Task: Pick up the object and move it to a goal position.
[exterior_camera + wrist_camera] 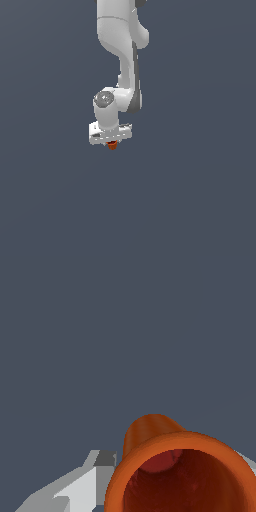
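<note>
The object is a small glossy orange-red cup showing just under the white hand in the exterior view. My gripper points downward and is shut on it. In the wrist view the object fills the lower part of the picture, its flared rim and open mouth facing the camera and its narrow base pointing away. A grey-white finger presses against one side of the rim, and a sliver of the other finger shows at the opposite side. The left finger's tip shows beside the cup.
A plain dark blue-grey surface lies all around. The white arm comes down from the top of the exterior view. Nothing else shows.
</note>
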You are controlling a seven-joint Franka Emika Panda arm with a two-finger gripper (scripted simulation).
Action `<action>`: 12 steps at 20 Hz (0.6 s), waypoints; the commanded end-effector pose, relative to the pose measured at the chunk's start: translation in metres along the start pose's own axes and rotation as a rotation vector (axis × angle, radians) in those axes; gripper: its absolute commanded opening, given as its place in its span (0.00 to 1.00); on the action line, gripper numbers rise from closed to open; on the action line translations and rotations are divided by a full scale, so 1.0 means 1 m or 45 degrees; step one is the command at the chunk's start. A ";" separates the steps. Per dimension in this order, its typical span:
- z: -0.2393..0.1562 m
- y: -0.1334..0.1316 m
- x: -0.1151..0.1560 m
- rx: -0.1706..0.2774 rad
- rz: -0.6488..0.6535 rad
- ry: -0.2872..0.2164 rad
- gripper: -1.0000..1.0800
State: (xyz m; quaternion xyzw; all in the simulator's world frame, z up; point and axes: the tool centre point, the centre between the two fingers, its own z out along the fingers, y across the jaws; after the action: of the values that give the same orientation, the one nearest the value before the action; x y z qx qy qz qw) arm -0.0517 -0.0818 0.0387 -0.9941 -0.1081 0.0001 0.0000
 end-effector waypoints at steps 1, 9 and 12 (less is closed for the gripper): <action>0.001 0.000 0.000 0.000 0.000 0.000 0.00; 0.000 0.000 0.000 -0.001 0.000 0.001 0.00; -0.002 -0.001 0.001 -0.001 0.000 0.001 0.00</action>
State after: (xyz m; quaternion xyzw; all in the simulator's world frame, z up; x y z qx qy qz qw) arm -0.0518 -0.0813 0.0394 -0.9942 -0.1079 0.0001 -0.0001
